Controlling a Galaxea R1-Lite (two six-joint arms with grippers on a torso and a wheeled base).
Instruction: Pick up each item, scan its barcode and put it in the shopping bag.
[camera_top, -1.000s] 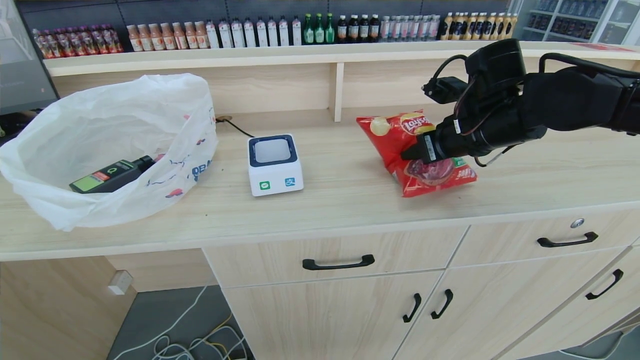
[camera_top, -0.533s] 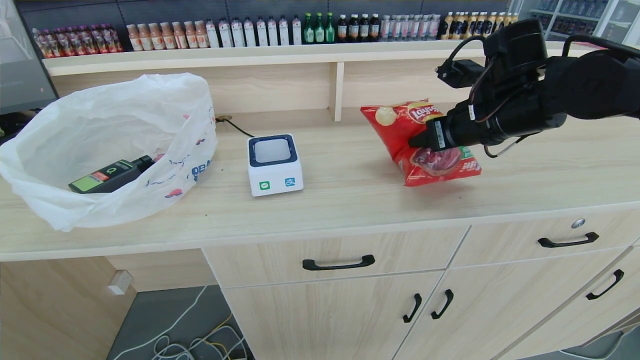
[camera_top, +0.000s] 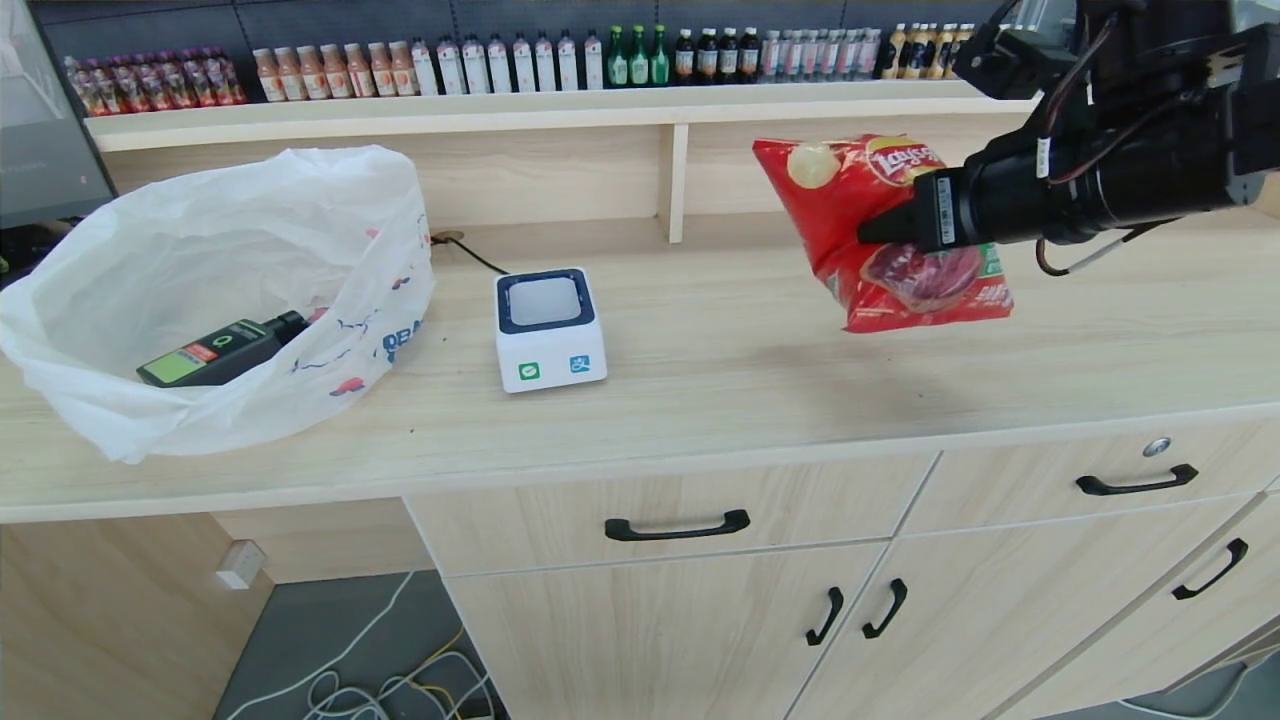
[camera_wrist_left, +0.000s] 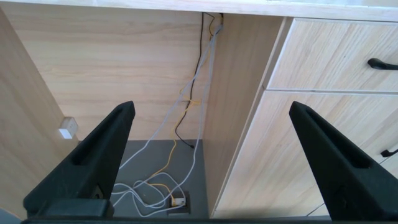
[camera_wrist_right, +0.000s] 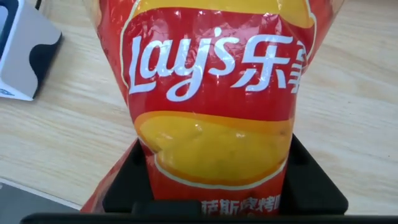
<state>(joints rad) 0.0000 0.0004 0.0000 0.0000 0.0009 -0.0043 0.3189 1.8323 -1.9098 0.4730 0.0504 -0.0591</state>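
right hand (camera_top: 880, 230) clenched on red crisp bag (camera_top: 850, 185), held in the air above the worktop (camera_top: 720, 390) | step: pick done, scan pending | next: probably turn the barcode face onto the white scanner (camera_top: 549, 325) to its left; barcode not visible | shopping bag (camera_top: 330, 200) far left | left hand (camera_wrist_left: 211, 109) released, below worktop level

Left hand (camera_wrist_left: 211, 107) spread wide before cabinet (camera_wrist_left: 124, 56), cables (camera_wrist_left: 184, 99) hanging
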